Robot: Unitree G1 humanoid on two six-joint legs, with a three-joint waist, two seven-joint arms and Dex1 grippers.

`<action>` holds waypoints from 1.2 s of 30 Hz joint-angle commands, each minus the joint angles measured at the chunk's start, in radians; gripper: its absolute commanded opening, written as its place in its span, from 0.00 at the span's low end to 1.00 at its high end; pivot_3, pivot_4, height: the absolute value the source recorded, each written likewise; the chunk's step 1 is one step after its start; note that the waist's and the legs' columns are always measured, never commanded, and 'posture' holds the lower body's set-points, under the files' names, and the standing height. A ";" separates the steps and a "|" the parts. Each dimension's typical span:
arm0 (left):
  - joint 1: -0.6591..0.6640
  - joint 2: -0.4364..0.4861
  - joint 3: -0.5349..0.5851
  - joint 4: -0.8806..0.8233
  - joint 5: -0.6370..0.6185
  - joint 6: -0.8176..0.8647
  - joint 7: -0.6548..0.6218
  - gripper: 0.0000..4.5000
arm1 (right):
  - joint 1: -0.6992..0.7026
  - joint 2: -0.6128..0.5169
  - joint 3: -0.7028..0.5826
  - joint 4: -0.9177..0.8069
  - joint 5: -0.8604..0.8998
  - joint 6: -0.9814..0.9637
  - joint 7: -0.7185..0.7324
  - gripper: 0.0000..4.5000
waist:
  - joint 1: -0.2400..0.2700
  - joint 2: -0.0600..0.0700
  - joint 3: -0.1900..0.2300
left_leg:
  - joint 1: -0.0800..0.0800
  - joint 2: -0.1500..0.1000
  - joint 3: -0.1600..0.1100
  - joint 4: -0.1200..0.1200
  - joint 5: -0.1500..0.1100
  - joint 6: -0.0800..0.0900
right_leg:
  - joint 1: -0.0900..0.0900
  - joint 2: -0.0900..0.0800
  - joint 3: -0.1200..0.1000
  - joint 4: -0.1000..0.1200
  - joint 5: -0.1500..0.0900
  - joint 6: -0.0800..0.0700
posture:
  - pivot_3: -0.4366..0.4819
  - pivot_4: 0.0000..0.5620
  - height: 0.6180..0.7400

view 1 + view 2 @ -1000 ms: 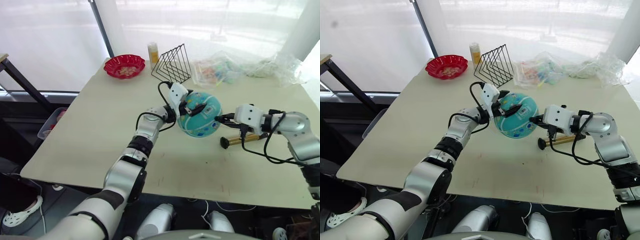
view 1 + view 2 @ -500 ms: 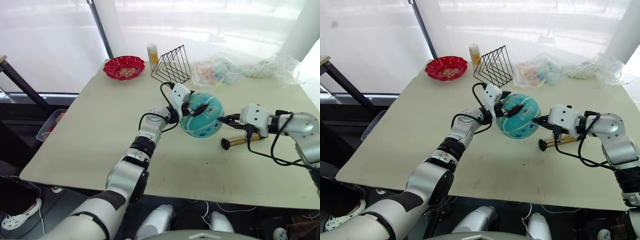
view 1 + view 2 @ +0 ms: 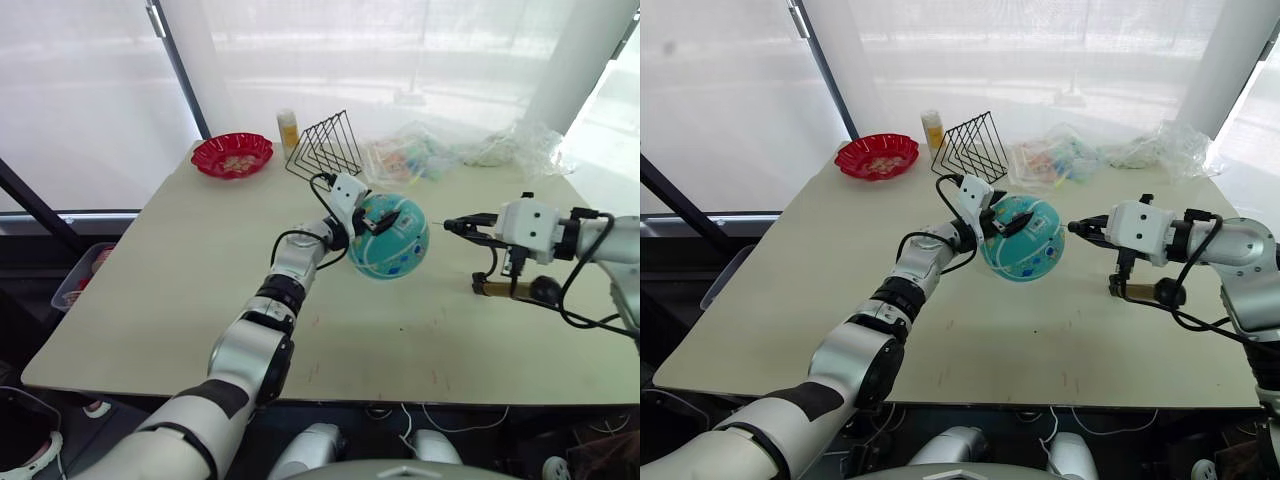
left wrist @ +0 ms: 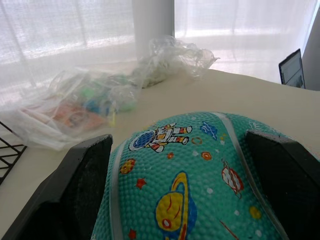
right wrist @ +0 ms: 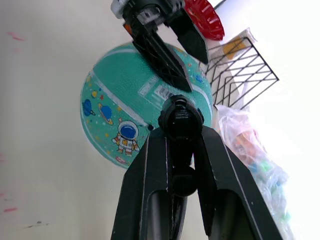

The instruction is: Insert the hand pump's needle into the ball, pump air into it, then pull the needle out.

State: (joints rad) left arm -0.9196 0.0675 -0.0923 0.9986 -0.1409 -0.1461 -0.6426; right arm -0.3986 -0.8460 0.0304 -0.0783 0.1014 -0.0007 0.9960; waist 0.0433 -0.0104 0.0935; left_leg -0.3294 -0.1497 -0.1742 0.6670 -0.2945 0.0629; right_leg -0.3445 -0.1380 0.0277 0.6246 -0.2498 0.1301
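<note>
The left gripper [image 3: 383, 216] clamps the ball [image 3: 390, 238]; at its 3 o'clock, the right gripper [image 3: 462, 225] pinches the hose's needle end [image 5: 180, 117].

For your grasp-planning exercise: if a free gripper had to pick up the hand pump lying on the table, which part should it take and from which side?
Probably the bronze cylinder of the hand pump, taken mid-barrel from above. It lies flat on the table, so jaws can straddle the slim round body across its width. The black end cap is bulkier, and the hose loops near the right gripper, so stay clear of both.
</note>
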 commanded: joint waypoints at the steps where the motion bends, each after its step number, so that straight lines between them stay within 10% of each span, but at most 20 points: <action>1: 0.055 0.002 -0.022 0.105 0.055 0.066 -0.027 1.00 | -0.032 0.017 -0.003 0.038 -0.066 0.021 -0.082 0.02 | 0.000 0.005 0.006 | 0.000 0.000 0.000 0.000 0.000 0.000 | -0.001 0.000 0.000 0.000 0.000 0.000 | 0.48 0.27 1.00; 21: 0.047 0.132 0.045 -0.504 -0.074 0.245 -0.249 1.00 | -0.150 0.099 -0.008 0.218 -0.152 0.099 -0.236 0.02 | -0.004 0.007 0.050 | -0.060 -0.004 -0.023 0.001 0.020 -0.021 | -0.072 0.011 -0.001 0.012 0.016 -0.018 | 0.48 0.27 1.00; 36: 0.197 0.410 0.150 -0.973 -0.285 0.484 -0.408 1.00 | -0.196 0.166 -0.010 0.406 -0.185 0.111 -0.353 0.02 | -0.035 0.008 0.068 | -0.069 -0.002 -0.022 0.001 0.023 -0.026 | -0.085 0.014 0.000 0.018 0.017 -0.024 | 0.48 0.27 1.00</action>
State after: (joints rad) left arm -0.7277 0.4705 0.0422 0.0834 -0.3871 0.3241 -1.0437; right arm -0.5832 -0.6773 0.0399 0.3360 -0.0805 0.1079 0.6613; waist 0.0081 -0.0026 0.1611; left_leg -0.3984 -0.1519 -0.1963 0.6680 -0.2715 0.0372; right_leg -0.4291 -0.1245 0.0280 0.6424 -0.2323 0.1063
